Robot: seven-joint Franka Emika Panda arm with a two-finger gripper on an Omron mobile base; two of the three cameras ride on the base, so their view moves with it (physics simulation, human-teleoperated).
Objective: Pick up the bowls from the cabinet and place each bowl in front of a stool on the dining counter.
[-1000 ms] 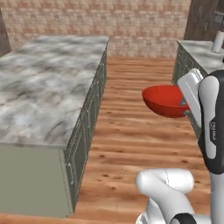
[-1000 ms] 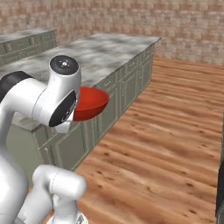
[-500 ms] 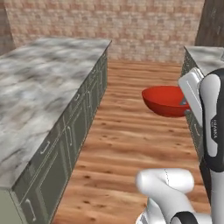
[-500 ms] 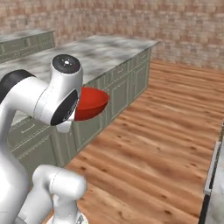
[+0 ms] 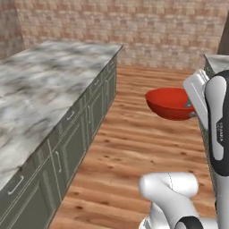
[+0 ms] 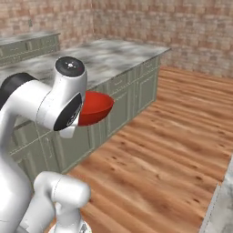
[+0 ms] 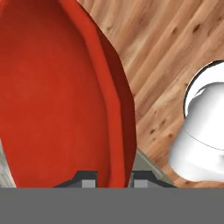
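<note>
The red bowl (image 5: 170, 103) hangs in the air over the wood floor (image 5: 134, 147), held up by the arm and clear of every surface. In the hand view its rim (image 7: 114, 131) runs down between the two fingertips (image 7: 87, 177) of the gripper (image 7: 114, 178), which is nearly closed and pinches the bowl's wall. The dining counter (image 5: 40, 103) lies to the left of the bowl, apart from it across a strip of floor. A brick wall (image 5: 134, 31) closes the room beyond.
</note>
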